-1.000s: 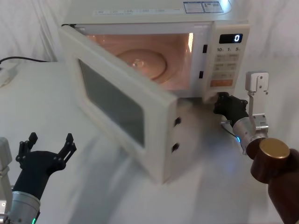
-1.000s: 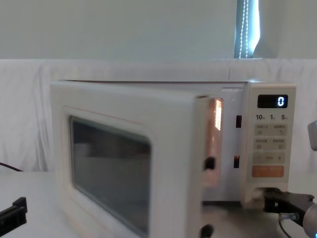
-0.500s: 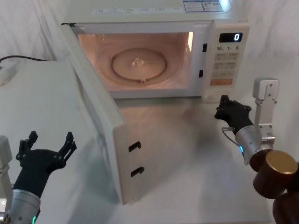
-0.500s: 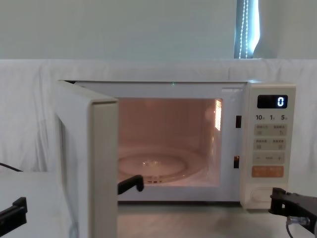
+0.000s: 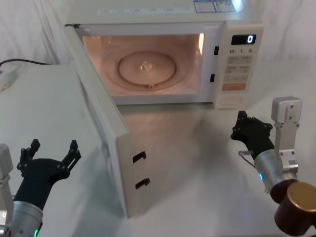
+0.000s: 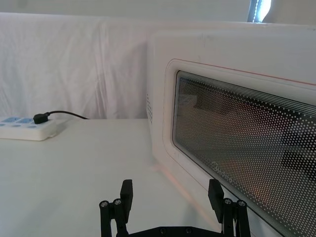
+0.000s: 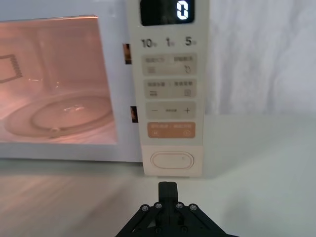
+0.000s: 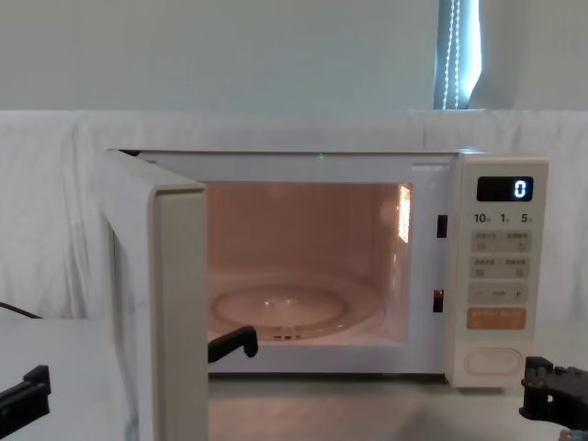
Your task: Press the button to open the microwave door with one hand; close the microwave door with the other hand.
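Note:
The microwave door (image 5: 101,116) stands wide open, swung out to the left, its latch edge (image 8: 179,312) facing me. The lit cavity shows the glass turntable (image 5: 145,66). The button (image 5: 230,101) is the wide cream key at the bottom of the control panel, seen straight ahead as the button (image 7: 171,160) in the right wrist view. My right gripper (image 5: 248,129) is shut, above the table a short way in front of the button and apart from it. My left gripper (image 5: 51,151) is open, low at the left, beside the outer face of the door (image 6: 237,148), not touching it.
The microwave sits on a white-draped table (image 5: 197,163). A power strip (image 6: 24,127) with a black cable (image 5: 19,62) lies at the far left. The display (image 8: 505,188) reads 0. The open door takes up the table's left middle.
The door swung from partly open to wide open. My right gripper drew back from the button toward me. The left gripper stayed where it was.

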`<state>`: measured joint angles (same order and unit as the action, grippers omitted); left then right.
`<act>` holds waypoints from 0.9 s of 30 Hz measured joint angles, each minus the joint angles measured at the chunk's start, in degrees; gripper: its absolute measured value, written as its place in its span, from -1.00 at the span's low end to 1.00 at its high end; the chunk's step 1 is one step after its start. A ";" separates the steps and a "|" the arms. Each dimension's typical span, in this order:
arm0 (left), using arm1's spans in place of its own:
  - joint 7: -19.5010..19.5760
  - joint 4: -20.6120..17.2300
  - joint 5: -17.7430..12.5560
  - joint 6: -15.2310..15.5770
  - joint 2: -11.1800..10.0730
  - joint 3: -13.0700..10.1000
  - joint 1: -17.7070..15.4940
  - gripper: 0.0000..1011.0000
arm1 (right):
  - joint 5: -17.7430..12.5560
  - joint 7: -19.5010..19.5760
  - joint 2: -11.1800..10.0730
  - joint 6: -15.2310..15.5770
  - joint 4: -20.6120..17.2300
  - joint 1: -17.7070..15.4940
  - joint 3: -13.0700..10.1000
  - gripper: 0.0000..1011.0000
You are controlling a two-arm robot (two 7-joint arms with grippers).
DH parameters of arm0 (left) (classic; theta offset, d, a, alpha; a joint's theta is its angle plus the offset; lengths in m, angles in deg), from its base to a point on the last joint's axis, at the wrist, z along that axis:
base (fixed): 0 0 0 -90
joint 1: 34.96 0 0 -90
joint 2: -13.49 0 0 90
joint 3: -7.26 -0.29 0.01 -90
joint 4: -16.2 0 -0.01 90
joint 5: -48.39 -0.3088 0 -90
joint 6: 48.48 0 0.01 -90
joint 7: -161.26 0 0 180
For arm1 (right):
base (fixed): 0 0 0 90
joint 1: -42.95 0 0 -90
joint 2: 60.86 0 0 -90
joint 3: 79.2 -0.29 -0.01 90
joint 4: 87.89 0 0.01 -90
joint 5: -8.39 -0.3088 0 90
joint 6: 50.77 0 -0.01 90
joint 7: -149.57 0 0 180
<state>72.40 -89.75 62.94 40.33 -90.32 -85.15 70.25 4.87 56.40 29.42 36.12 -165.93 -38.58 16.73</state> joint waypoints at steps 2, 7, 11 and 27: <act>0.00 0.00 0.00 0.00 0.00 0.00 0.00 0.98 | 0.72 0.31 -0.17 -0.10 -1.14 -0.84 0.29 -1.00; 0.00 0.00 0.00 0.00 0.00 0.00 0.00 0.98 | 3.51 1.65 -0.50 -0.47 -4.80 -3.62 1.22 -1.00; 0.00 0.00 0.00 0.00 0.00 0.00 0.00 0.98 | 4.70 2.35 -0.36 -0.82 -6.73 -5.45 1.34 -1.00; 0.00 0.00 0.00 0.00 0.00 0.00 0.00 0.98 | 6.05 3.51 0.21 -2.61 -11.95 -11.32 -0.59 -1.00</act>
<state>72.40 -89.75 62.94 40.33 -90.32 -85.15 70.25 10.93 59.90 29.63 33.51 -177.88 -49.89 16.14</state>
